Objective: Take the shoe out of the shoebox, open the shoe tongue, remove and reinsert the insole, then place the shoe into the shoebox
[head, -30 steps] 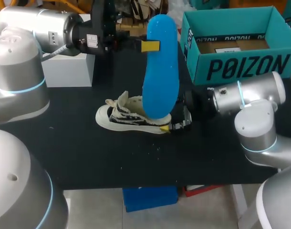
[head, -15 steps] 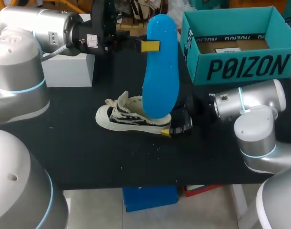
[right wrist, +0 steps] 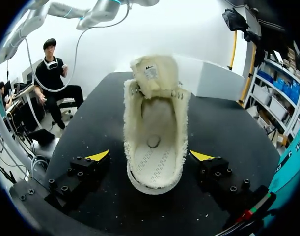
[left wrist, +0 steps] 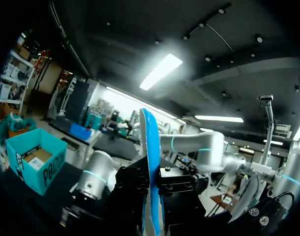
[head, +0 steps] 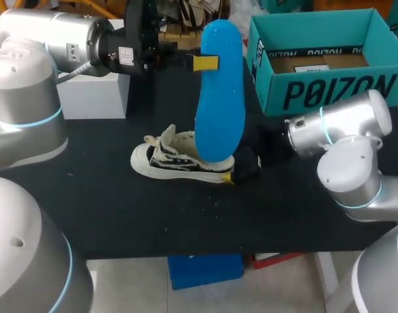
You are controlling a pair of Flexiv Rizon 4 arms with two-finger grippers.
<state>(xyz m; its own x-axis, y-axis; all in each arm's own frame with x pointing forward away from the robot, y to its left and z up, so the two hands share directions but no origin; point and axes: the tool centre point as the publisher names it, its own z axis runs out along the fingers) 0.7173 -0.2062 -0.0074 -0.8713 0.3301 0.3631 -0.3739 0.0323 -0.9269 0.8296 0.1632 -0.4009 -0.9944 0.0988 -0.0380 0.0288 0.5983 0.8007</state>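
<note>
- On the table (head: 120, 215), near its middle, the shoe (head: 176, 160) stands on its sole, toe toward the left arm's side, heel toward the right arm
- Shoe, right wrist view: the tongue (right wrist: 153, 73) is folded up and back at the far end, so the mouth is wide open; the pale footbed is bare
- Insole (head: 221, 111): blue, out of the shoe, held on end above the table; in the head view its lower end overlaps the shoe's heel, and contact there cannot be judged
- Left gripper (head: 208, 63): closed on the insole's upper part, 1 yellow tip showing on the near face; in the left wrist view the insole (left wrist: 150, 182) runs edge-on between the 2 black finger bodies
- Right gripper (right wrist: 150, 156): low at the table, behind the heel, spread wide; its 2 yellow tips flank the heel, 1 each side, with a gap to the shoe on both; it has hold of nothing
- Shoebox (head: 329, 91): teal, lid off, at the far right of the table, well apart from the shoe; brown card lies inside
- White block (head: 94, 96): at the far left, under the left arm
</note>
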